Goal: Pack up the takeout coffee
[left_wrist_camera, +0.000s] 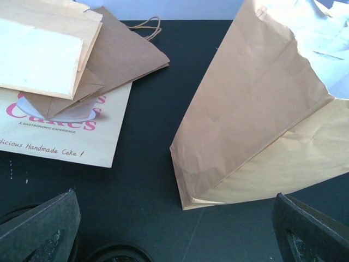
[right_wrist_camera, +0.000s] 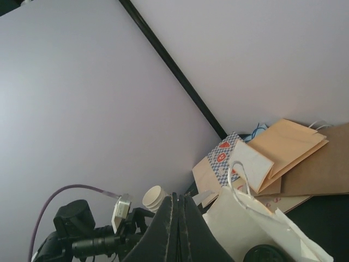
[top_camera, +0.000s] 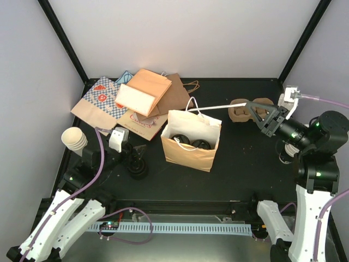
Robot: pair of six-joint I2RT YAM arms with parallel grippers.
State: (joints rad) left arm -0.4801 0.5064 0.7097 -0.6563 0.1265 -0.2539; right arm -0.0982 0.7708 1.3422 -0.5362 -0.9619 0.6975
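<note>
Gripping a white straw by its right end, the right gripper (top_camera: 250, 103) is holding it with the other end over the bag, its fingers pressed fully together. The bag is standing upright and open in the middle of the table (top_camera: 245, 164). Two lidded cups (top_camera: 182, 141) are sitting side by side inside it, with only their black tops showing; what they are resting in is hidden. A brown pulp carrier (top_camera: 239, 112) is lying on the table at the far right, just beyond the right gripper and partly hidden by it.

The left gripper (top_camera: 136, 162) is hanging low over the table to the left of the bag, its fingers spread wide and holding nothing. Seen from its wrist camera, the bag's near left corner is sitting ahead of the fingers, apart from both. A loose black lid (left_wrist_camera: 117, 254) is lying on the table just under that gripper. A pile of flat bags (top_camera: 131, 103) is lying at the far left, and a cup stack (top_camera: 73, 139) is sitting at the left edge.
</note>
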